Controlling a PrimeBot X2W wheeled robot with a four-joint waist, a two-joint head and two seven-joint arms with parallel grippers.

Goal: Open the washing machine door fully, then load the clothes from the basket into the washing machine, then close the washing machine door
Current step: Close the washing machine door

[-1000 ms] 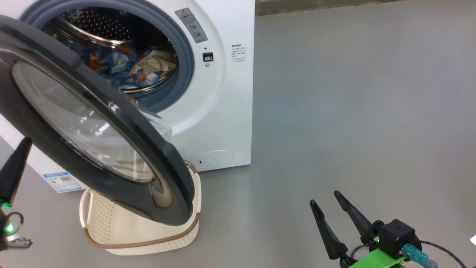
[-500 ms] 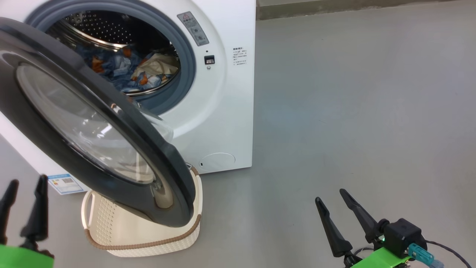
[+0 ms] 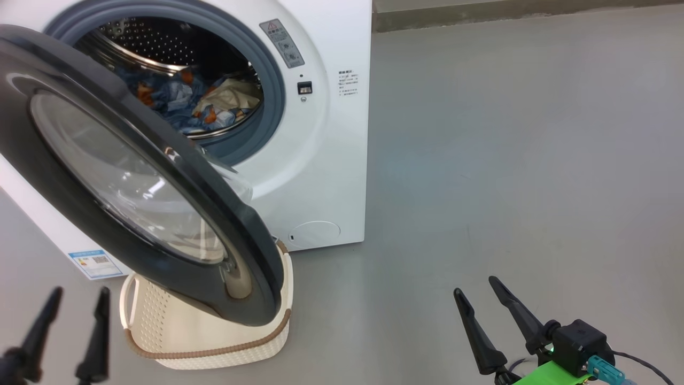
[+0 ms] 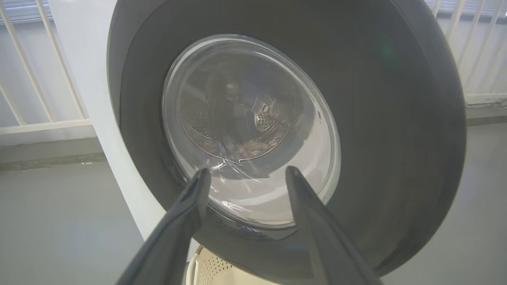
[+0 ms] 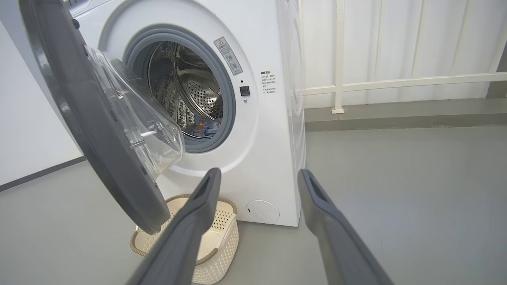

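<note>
We note the left end effector (image 3: 80, 293) has come from the left edge to the lower left since a second ago, its fingers going from shut to spread wide, holding nothing. The right end effector (image 3: 475, 286) is also wide open and holding nothing. The clothes (image 3: 197, 101) lie in the washing machine (image 3: 331, 160) drum. The washing machine door (image 3: 128, 182) hangs swung out over the basket (image 3: 176, 331) on the floor (image 3: 507, 160).

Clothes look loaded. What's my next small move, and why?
Probably draw the left claw back and down, away from the washing machine door, before swinging it shut: the clothes lie in the drum, the basket looks empty, and the door hangs half open.
</note>
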